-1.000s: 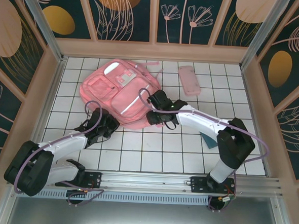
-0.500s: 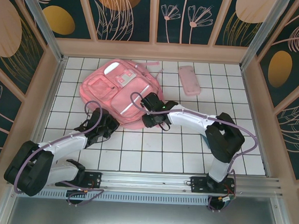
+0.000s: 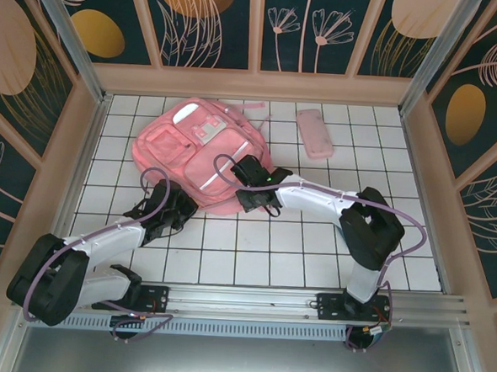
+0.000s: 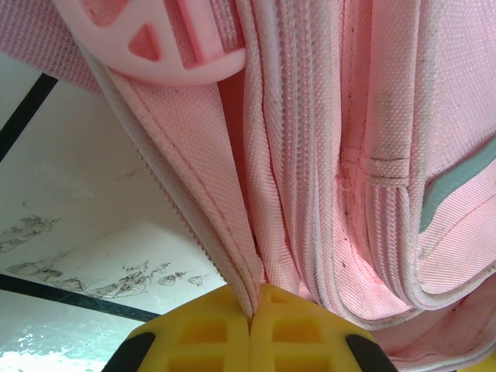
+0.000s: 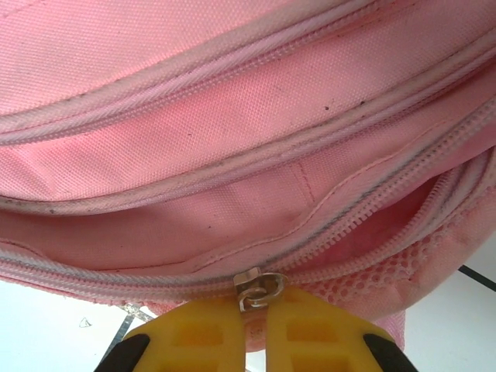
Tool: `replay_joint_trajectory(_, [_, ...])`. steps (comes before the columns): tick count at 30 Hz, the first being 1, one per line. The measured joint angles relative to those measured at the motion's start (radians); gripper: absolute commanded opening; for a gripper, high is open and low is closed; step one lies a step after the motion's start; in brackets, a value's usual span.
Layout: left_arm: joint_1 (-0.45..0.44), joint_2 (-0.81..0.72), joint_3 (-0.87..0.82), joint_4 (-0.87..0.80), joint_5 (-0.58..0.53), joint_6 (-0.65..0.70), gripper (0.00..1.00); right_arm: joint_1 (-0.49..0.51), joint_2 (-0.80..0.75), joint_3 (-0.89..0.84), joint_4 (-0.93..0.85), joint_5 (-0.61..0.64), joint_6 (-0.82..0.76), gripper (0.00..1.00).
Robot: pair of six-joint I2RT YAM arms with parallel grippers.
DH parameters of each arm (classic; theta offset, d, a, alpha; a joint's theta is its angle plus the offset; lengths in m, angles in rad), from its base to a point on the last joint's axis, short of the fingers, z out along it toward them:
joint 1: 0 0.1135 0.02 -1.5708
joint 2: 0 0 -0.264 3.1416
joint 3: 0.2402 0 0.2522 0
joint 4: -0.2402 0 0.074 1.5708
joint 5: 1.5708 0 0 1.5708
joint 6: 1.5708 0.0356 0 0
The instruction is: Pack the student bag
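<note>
The student bag (image 3: 196,149), a big pink backpack, lies flat at the back left of the tiled table. At the bag's near left edge, my left gripper (image 3: 178,200) is shut; the left wrist view shows its yellow fingertips (image 4: 252,306) pinching a stitched fold of the pink fabric (image 4: 232,201). My right gripper (image 3: 245,179) sits at the bag's near right edge. In the right wrist view it (image 5: 256,306) is shut on the metal zipper pull (image 5: 254,288). To the right of the slider the zipper gapes over mesh lining (image 5: 387,263).
A small flat pink pencil pouch (image 3: 313,133) lies at the back right, apart from the bag. Wooden walls with dark floral panels enclose the table on three sides. Bare white tiles (image 3: 253,254) stretch between the bag and the arm bases.
The right gripper has moved left along the bag's near edge and closed on the zipper pull. The left gripper has kept its pinch on the fabric without moving.
</note>
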Motion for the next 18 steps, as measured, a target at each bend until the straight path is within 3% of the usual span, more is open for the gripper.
replay_joint_trajectory(7, [0.001, -0.002, 0.022, -0.028, -0.005, 0.027, 0.0, -0.011, -0.017, -0.006, -0.03, 0.087, 0.045, 0.03])
replay_joint_trajectory(18, [0.017, -0.063, -0.006, -0.028, 0.005, 0.029, 0.0, -0.164, 0.002, 0.046, -0.027, 0.082, 0.018, 0.02])
